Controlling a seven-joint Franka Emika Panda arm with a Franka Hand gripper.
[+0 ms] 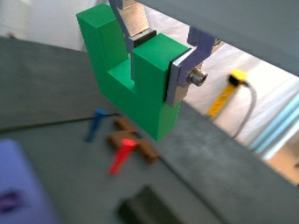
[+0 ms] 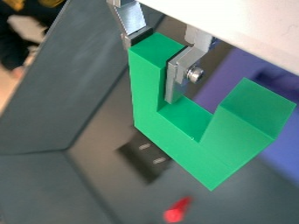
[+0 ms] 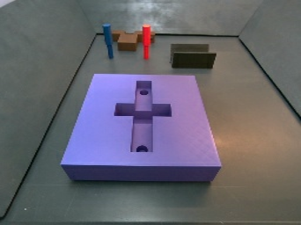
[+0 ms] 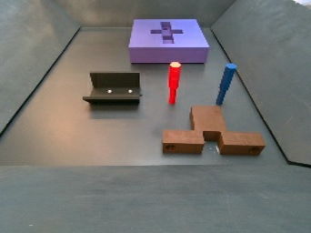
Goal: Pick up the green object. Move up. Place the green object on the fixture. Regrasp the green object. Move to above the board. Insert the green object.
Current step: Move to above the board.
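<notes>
In both wrist views my gripper (image 1: 158, 57) (image 2: 155, 57) is shut on one prong of the green object (image 1: 126, 83) (image 2: 193, 131). The U-shaped block hangs from the silver fingers well above the floor, its other prong free. Far below it lie the dark fixture (image 1: 146, 208) (image 2: 146, 160) and a corner of the purple board (image 1: 14, 179) (image 2: 251, 66). The side views show the board (image 3: 177, 132) (image 4: 195, 50) with its cross recess empty, and the fixture (image 3: 193, 56) (image 4: 113, 88) standing bare. Neither the gripper nor the green object appears in the side views.
A red peg (image 3: 147, 39) (image 4: 174, 82) and a blue peg (image 3: 107, 39) (image 4: 226, 84) stand upright near a brown block (image 3: 126, 41) (image 4: 213, 132), all beside the fixture. Sloping grey walls ring the floor. A yellow cable (image 1: 228, 92) lies outside the wall.
</notes>
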